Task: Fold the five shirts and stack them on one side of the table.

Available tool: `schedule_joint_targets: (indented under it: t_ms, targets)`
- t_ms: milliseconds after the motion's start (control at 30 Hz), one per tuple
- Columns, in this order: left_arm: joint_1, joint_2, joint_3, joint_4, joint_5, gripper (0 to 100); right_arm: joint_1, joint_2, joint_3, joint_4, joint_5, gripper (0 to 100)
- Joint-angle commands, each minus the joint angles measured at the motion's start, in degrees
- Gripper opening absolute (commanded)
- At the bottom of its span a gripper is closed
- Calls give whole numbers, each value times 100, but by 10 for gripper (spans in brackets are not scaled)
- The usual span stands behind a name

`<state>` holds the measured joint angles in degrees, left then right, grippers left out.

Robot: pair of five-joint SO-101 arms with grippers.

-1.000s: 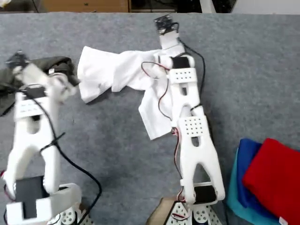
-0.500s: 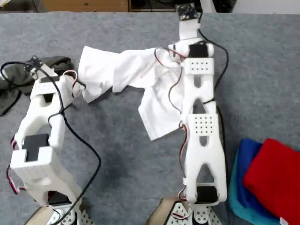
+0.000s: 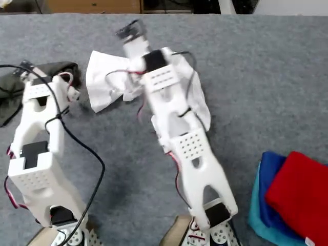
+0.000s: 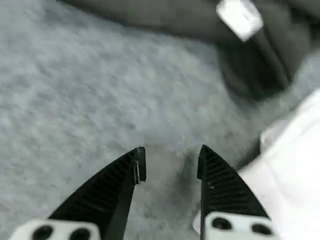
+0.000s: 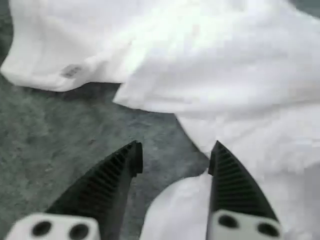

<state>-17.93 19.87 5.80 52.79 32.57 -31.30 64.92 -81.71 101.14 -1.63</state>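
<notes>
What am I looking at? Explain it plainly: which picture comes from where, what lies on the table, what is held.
The left arm and right arm are white robot arms, side by side at a grey table. One picture looks down from above; the other two come from a camera on each arm's wrist. The black prongs there are the left tool and the right tool, both open, holding nothing. A crumpled white shirt lies under the right arm, a dark shirt beside the left arm. A folded red shirt rests on a blue shirt at the right.
</notes>
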Motion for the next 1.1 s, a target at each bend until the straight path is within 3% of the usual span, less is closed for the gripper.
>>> schedule_joint_targets:
  t_ms: [0,233,633,1067]
  targets:
    - [-114,-31,-246,-88,44,175,-391,-347,286,18,-273,200]
    - [-246,-31,-246,-70,44,175,-602,119,303,-545,-422,200]
    - [-352,-31,-229,-53,281,175,-374,611,303,-1389,-422,200]
    - [-343,-31,-229,-53,281,175,-119,910,295,-1609,-396,196]
